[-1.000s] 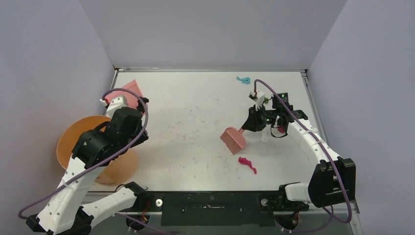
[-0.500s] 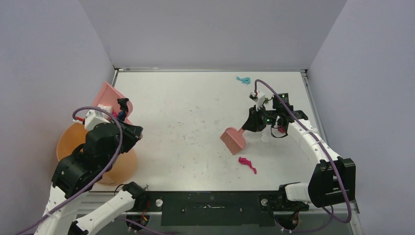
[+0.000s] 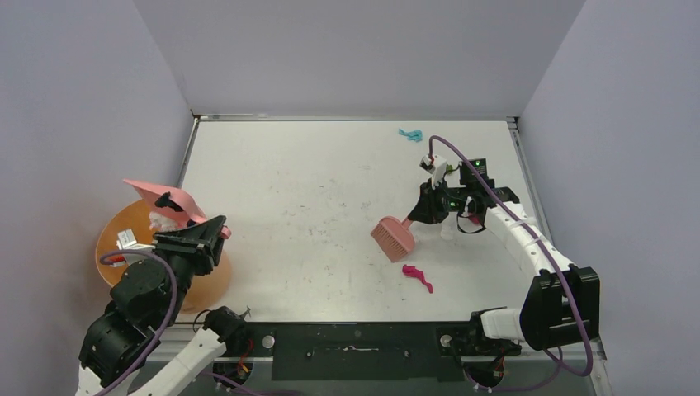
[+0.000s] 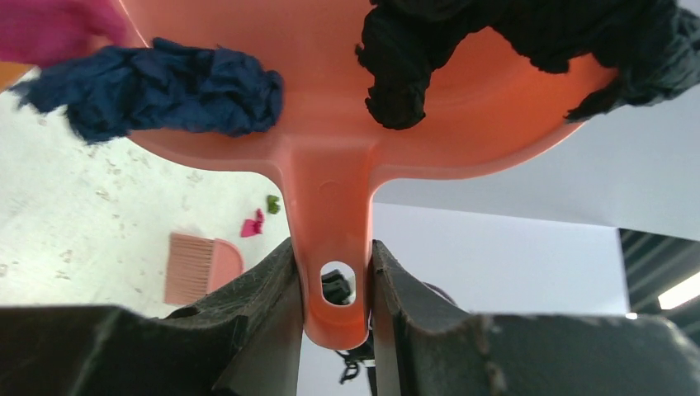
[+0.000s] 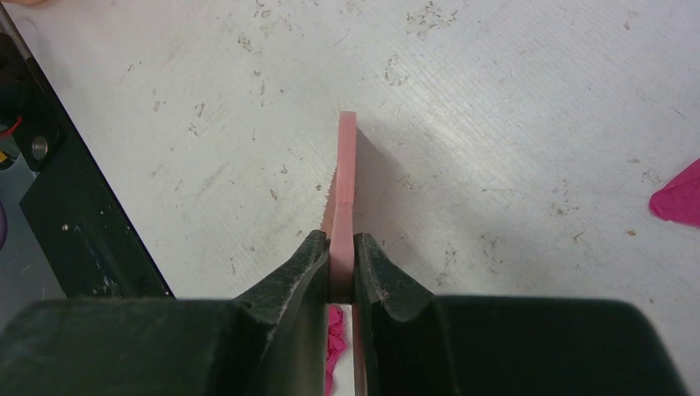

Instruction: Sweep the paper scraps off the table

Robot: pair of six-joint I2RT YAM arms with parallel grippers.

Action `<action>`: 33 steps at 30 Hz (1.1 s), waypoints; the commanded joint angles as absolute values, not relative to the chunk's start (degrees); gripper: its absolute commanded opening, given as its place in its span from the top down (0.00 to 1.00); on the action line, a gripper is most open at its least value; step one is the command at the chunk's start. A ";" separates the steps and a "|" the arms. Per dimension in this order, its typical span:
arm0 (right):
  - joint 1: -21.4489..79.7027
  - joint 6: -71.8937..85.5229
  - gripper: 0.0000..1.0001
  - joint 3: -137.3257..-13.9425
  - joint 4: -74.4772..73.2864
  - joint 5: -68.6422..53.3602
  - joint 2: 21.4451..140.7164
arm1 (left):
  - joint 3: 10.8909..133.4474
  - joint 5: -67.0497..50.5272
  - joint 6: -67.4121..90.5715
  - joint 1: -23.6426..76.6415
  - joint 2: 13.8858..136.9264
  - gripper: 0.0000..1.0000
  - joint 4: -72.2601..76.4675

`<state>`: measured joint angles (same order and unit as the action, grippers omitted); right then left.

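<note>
Dustpan (image 3: 148,190) tipped over the bucket (image 3: 111,231), brush (image 3: 394,236) on the table (image 3: 314,181).
At 8 o'clock the left gripper (image 4: 334,276) is clamped on the dustpan's handle, with dark blue and black paper scraps (image 4: 165,87) in the pan. The right gripper (image 5: 341,256) pinches the brush handle at 4 o'clock; a magenta scrap (image 3: 417,276) lies at 5 o'clock, a teal scrap (image 3: 410,134) at 1.

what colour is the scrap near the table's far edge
The scrap is teal; top external shows it best.
</note>
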<state>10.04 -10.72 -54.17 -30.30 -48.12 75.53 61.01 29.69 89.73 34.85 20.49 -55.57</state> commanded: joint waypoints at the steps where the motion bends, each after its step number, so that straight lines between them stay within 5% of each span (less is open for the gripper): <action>1: 9.62 -12.88 0.95 -52.58 -31.40 -48.84 74.27 | 57.94 31.95 100.76 35.62 16.62 1.00 -48.23; 14: 9.55 -12.70 0.95 -52.25 -31.46 -49.09 73.54 | 49.29 34.78 107.10 37.29 8.96 1.00 -38.39; 21: 9.37 -12.79 0.95 -52.21 -31.72 -49.13 73.15 | 36.83 36.09 107.34 37.86 2.95 1.00 -12.41; 33: 9.23 -12.59 0.95 -52.11 -31.55 -49.57 72.88 | 39.29 42.55 105.67 41.41 2.03 1.00 -16.22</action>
<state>9.39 -11.20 -52.75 -30.52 -48.97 74.39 39.83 38.63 105.34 38.89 3.11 -19.33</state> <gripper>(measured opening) 0.129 0.287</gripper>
